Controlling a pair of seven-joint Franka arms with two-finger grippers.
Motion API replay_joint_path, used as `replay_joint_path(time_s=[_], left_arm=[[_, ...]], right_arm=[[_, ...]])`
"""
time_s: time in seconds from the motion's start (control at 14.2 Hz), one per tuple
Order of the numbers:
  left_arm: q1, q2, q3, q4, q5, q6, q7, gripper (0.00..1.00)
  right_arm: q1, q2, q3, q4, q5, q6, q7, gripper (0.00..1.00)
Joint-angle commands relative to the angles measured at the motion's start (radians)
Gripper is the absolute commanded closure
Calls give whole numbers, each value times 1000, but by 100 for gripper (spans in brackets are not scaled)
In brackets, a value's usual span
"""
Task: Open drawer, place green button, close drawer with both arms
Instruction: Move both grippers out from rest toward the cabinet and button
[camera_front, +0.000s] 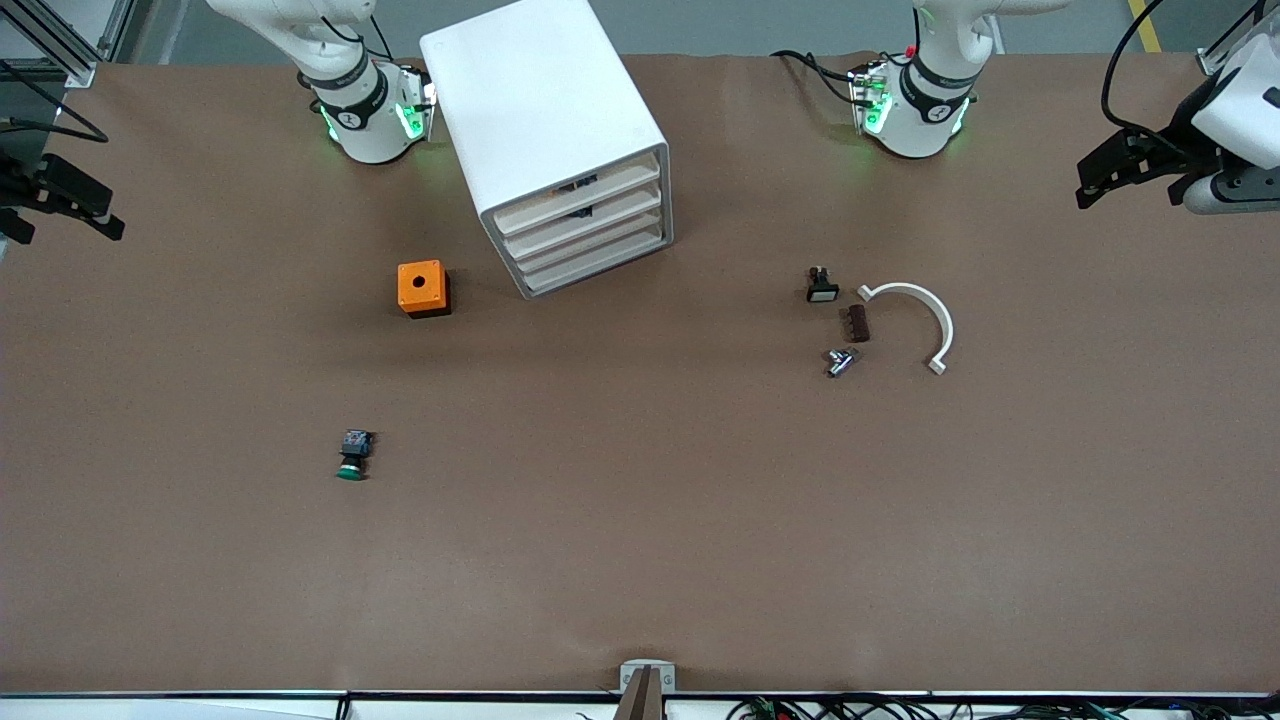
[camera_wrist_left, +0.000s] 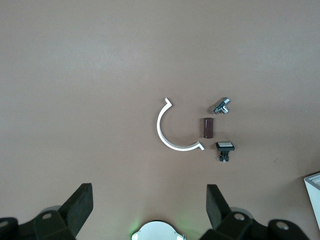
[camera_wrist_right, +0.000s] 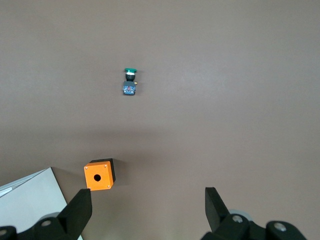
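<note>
Sitting pretty much alone on the brown surface (camera_front: 640, 560), the button (camera_front: 354, 455) is lying on its side toward the right arm's end, green cap facing the front camera, dark body trailing away, loads of bare room around it. Farther back the orange cube (camera_front: 423, 288) is sitting beside the white cabinet (camera_front: 548, 130), whose drawer (camera_front: 590, 215) fronts are all sitting flush. Both arms are waiting out at the surface's ends, left gripper (camera_front: 1100, 178) and right gripper (camera_front: 60, 205) both spread wide, holding nothing.
</note>
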Motion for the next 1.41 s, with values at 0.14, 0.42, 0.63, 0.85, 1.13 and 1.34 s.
replay_joint_path(time_s=[0.14, 0.42, 0.63, 0.85, 1.13, 1.34], left_arm=[[8, 33, -4, 48, -12, -24, 1, 0], [6, 136, -7, 85, 2, -24, 13, 0], [-6, 240, -16, 82, -7, 28, -22, 0], [-18, 351, -54, 88, -12, 108, -144, 0], [-86, 527, -97, 152, -32, 140, -520, 0], [-193, 670, -97, 235, -38, 140, -811, 0]], right_arm=[[-7, 71, 8, 44, -1, -4, -10, 0], [-9, 138, 8, 50, -4, 41, -8, 0], [-18, 229, 6, 78, -4, 68, -8, 0], [-24, 306, 6, 70, 0, 134, 0, 0], [49, 355, 12, -8, 31, 295, 258, 0], [97, 396, 11, -100, 33, 459, 323, 0]])
